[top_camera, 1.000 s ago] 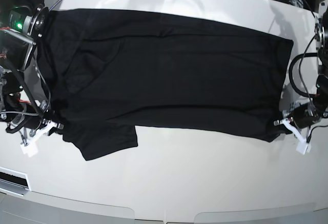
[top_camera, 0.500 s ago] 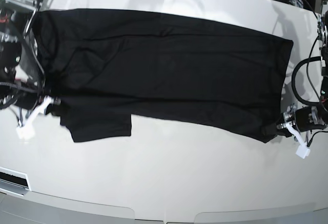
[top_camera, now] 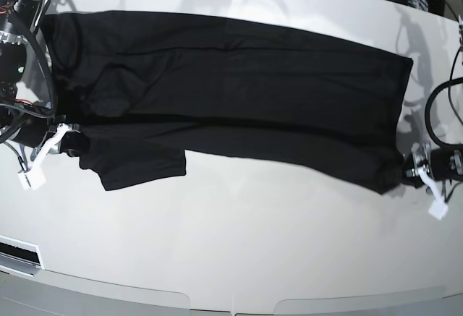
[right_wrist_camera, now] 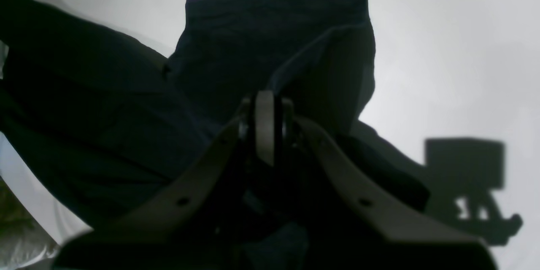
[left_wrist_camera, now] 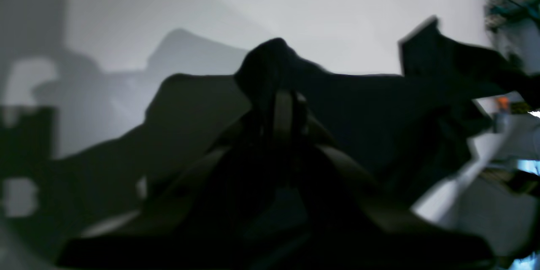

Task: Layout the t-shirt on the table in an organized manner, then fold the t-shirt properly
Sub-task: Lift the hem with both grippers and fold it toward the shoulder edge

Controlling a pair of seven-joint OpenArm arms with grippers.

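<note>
**Black shirt stretched between both arms**

Plain black short-sleeved fabric t-shirt [top_camera: 224, 99] lies with far part on upper half of glossy white bench [top_camera: 239, 251], near edge held up off it. Left gripper [top_camera: 418, 175], frame right: jaws clenched on shirt corner. Right gripper [top_camera: 61, 141], frame left: jaws clenched on shirt edge beside the sleeve.

My left gripper [top_camera: 411, 173] and my right gripper [top_camera: 66, 141] have their jaws closed on opposite corners of the shirt [top_camera: 231, 92]. The shirt is stretched between them, its near side lifted off the white surface [top_camera: 239, 251]. One sleeve [top_camera: 141, 168] sticks out at its near edge, close to my right gripper.
</note>
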